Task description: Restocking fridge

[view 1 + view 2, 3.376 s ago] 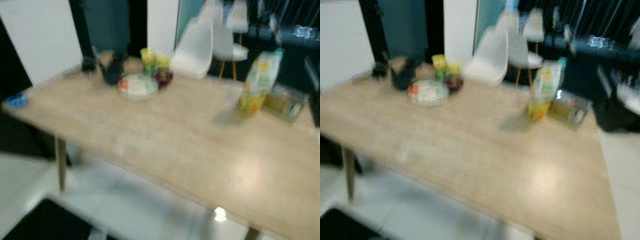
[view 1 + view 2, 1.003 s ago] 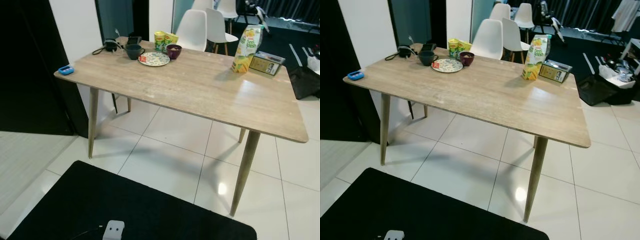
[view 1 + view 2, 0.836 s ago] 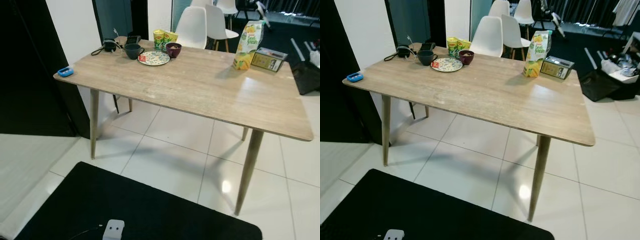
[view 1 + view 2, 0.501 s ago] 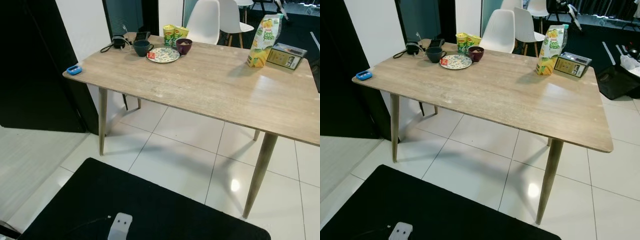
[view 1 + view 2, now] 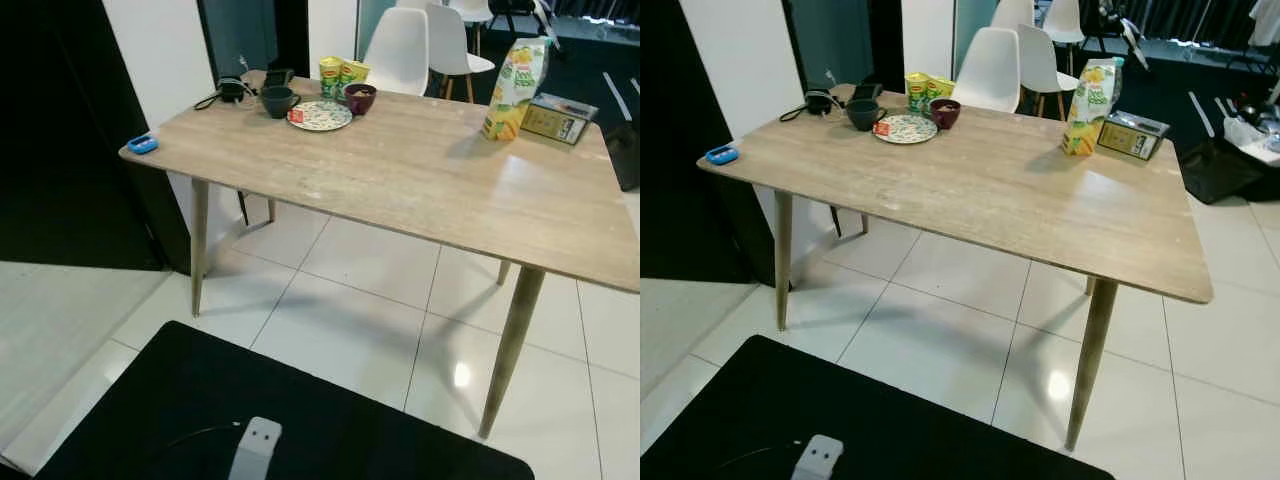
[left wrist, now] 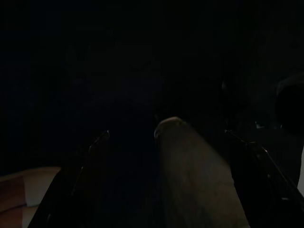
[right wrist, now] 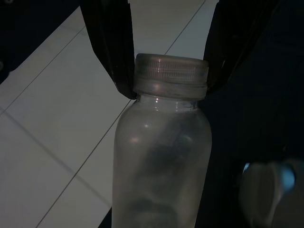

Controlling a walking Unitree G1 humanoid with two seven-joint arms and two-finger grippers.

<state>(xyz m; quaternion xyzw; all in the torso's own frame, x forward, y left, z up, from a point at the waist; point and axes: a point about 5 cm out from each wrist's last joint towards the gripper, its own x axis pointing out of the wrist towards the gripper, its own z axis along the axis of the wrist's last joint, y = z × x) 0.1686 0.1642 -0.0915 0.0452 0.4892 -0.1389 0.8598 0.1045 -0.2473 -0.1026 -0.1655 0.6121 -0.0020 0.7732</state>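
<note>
My right gripper (image 7: 171, 80) is shut on a clear plastic bottle (image 7: 164, 156); its two black fingers (image 7: 111, 47) clamp the cap, above white floor tiles. The left wrist view is very dark: a pale rounded object (image 6: 190, 171) lies between two dim fingers (image 6: 95, 142), and I cannot tell if they grip it. On the wooden table (image 5: 420, 180) a juice carton (image 5: 515, 75) stands at the far right beside a flat box (image 5: 560, 118). Yellow cans (image 5: 340, 72), a purple bowl (image 5: 360, 97), a patterned plate (image 5: 320, 115) and a dark cup (image 5: 278, 101) cluster at the far left.
A small blue object (image 5: 143, 144) lies on the table's left corner, with cables and a black device (image 5: 232, 90) behind the cup. White chairs (image 5: 408, 50) stand beyond the table. A black mat (image 5: 250, 410) with a white plug (image 5: 255, 450) covers the near floor; a black bag (image 5: 1210, 165) sits at right.
The camera has backed away from the table since the blurred close frames and keeps shifting slightly. Nothing on the table has moved.
</note>
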